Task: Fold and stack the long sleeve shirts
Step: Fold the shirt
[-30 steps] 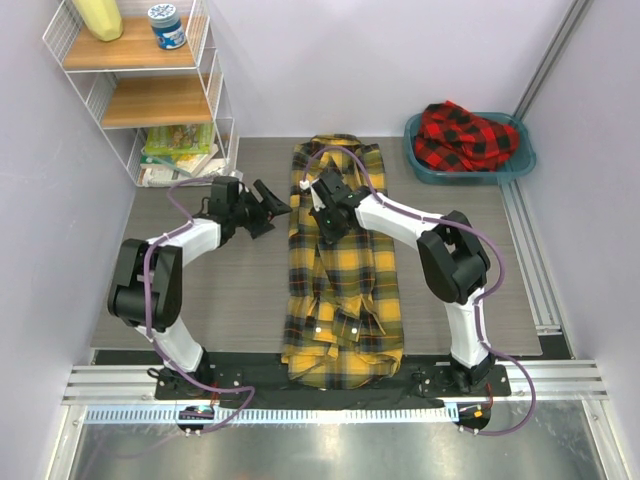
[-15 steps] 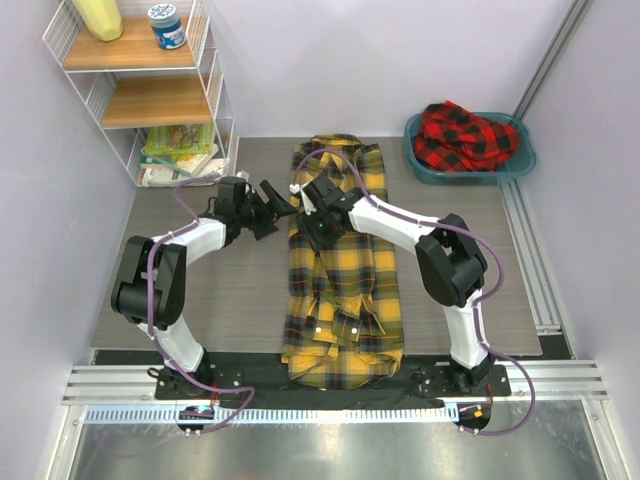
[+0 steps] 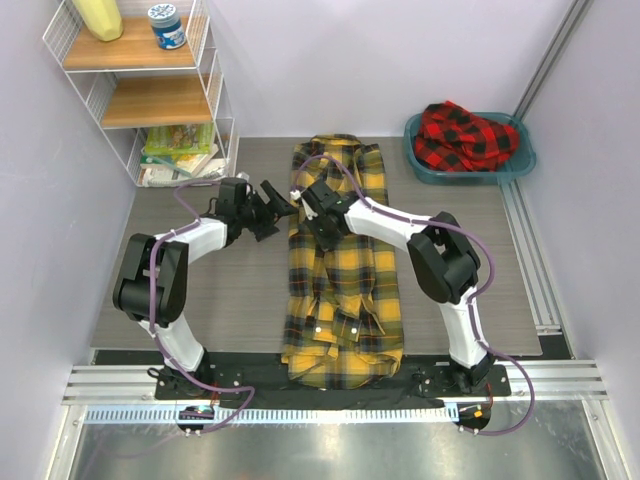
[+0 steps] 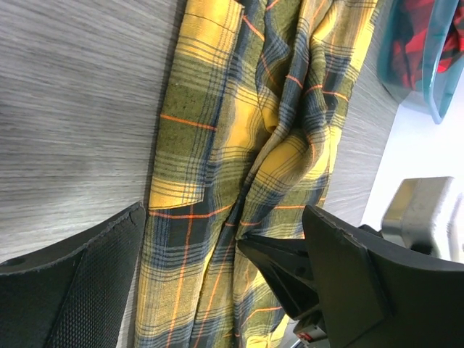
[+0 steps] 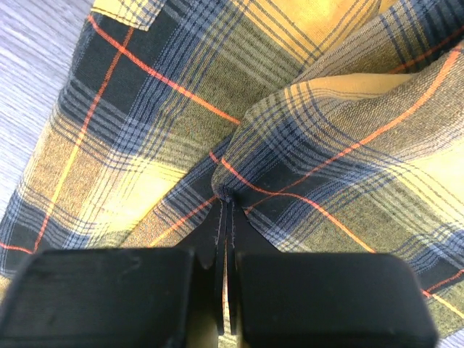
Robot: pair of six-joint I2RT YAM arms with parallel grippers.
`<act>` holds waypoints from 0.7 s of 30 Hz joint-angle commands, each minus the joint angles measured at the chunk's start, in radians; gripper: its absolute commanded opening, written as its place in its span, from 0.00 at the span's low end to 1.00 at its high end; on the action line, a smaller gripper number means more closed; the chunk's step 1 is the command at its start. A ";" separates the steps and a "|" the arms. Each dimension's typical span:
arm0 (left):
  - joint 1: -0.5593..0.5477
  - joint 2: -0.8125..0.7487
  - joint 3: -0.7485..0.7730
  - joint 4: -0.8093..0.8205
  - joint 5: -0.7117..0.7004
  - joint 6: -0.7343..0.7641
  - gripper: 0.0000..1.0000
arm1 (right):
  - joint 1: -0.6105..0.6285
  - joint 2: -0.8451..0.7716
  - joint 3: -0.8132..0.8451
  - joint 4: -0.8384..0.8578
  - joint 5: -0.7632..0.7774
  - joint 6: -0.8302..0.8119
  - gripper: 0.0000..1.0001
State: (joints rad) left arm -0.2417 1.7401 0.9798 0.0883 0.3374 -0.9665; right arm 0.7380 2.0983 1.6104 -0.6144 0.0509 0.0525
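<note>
the yellow-and-black shirt (image 3: pixel 345 265) lies flat and lengthwise down the middle of the table (image 3: pixel 230 300). its collar is at the far end and its hem reaches the near edge between the two arm bases. a sleeve and cuff are folded across its lower half, and the cloth is creased and bunched in the upper part. the red-and-black shirt (image 3: pixel 465 135) sits crumpled in a heap inside the teal basin (image 3: pixel 520 162) at the far right corner, well apart from the first. the right gripper (image 5: pixel 226 210) is down on the upper left part of the yellow-and-black shirt. its fingers are pressed together, with a ridge of plaid cloth gathered to a point at the tips and pinched there. the left gripper (image 4: pixel 225 235) hangs just beside the shirt's left edge at about the same level, jaws spread wide and holding nothing. whether one of its fingers touches the cloth cannot be told from the wrist view. a wire shelf (image 3: pixel 150 100) stands at the far left corner.
</note>
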 commanded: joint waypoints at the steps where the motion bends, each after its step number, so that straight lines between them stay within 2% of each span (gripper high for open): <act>1: 0.002 -0.024 0.014 0.035 0.054 0.047 0.88 | -0.012 -0.124 -0.001 0.015 -0.016 -0.032 0.01; 5: 0.008 -0.048 0.007 0.048 0.159 0.066 0.81 | -0.054 -0.178 -0.032 0.013 -0.074 -0.046 0.01; 7: 0.004 -0.063 -0.018 0.109 0.186 0.022 0.83 | -0.081 -0.196 -0.050 0.012 -0.095 -0.048 0.01; 13: -0.070 -0.018 -0.049 0.328 0.181 -0.199 1.00 | -0.156 -0.213 -0.069 0.012 -0.158 -0.045 0.01; 15: -0.091 0.030 -0.049 0.376 0.163 -0.282 1.00 | -0.170 -0.213 -0.067 0.007 -0.181 -0.037 0.01; 21: -0.177 0.122 -0.043 0.553 0.109 -0.391 1.00 | -0.199 -0.236 -0.079 -0.011 -0.212 -0.036 0.01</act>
State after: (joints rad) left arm -0.3820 1.8122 0.9356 0.4595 0.4850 -1.2415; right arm 0.5442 1.9240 1.5356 -0.6235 -0.1200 0.0174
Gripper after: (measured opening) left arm 0.996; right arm 0.017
